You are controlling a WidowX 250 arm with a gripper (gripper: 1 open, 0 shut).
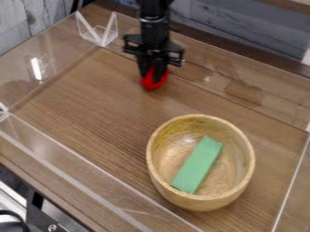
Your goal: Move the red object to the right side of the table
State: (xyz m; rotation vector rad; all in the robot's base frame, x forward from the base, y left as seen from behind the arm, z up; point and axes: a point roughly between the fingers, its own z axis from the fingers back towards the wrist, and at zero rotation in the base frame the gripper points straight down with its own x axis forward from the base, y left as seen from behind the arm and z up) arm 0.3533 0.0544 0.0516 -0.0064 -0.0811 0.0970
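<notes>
The red object (pixel 151 82), small and glossy, rests on the brown wood-grain table (pixel 85 118) toward the far middle. My gripper (pixel 152 77) points straight down over it, its black fingers drawn in tight against the toy's two sides. Only the toy's lower part shows below the fingers. It still seems to touch the tabletop.
A round light wooden bowl (pixel 152 156) stands at the near right with a flat green block (pixel 198 165) lying inside it. Low clear acrylic walls (pixel 36 68) border the table, and a clear folded piece (pixel 94 29) stands at the far left.
</notes>
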